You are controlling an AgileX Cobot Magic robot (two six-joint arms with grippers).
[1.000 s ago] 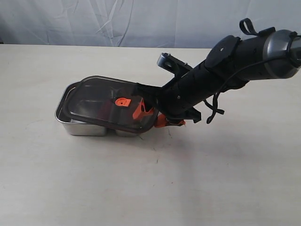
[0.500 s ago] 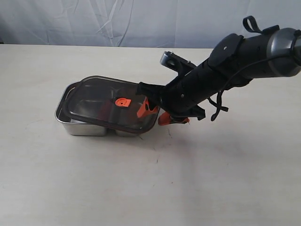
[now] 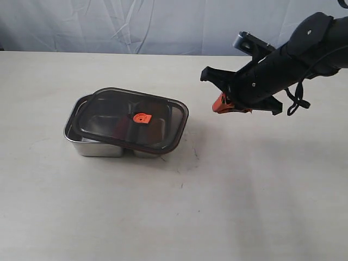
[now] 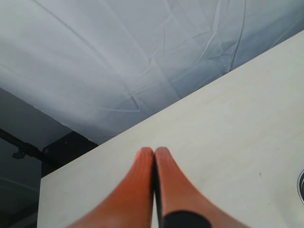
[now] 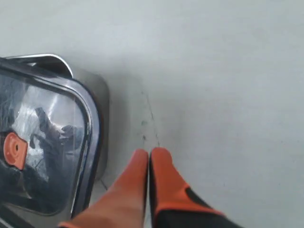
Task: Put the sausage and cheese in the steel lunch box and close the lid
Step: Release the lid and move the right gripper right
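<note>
The lid [image 3: 117, 111] was seen lying on top of the box [image 3: 87, 145], near the left middle of the table [image 3: 217, 206] in the exterior view. It did not sit squarely: the steel rim was left uncovered along the left side, while the lid reached a little beyond the box on the right. The orange tab [image 3: 142, 117] was found in the middle of the lid. Through the dark lid the sausage and the cheese could not be made out with certainty. The right gripper [image 3: 220, 106] was held in the air to the right of the box, well apart from it, and nothing was held in it. In the right wrist view its two orange fingers [image 5: 164, 175] were pressed together at the tips, above the bare table just beside one corner of the box. The left gripper [image 4: 154, 151] was shown only by its own camera; its fingers were also closed against each other, with nothing between them, and were pointed over the table edge toward the grey curtain [image 4: 118, 57].
</note>
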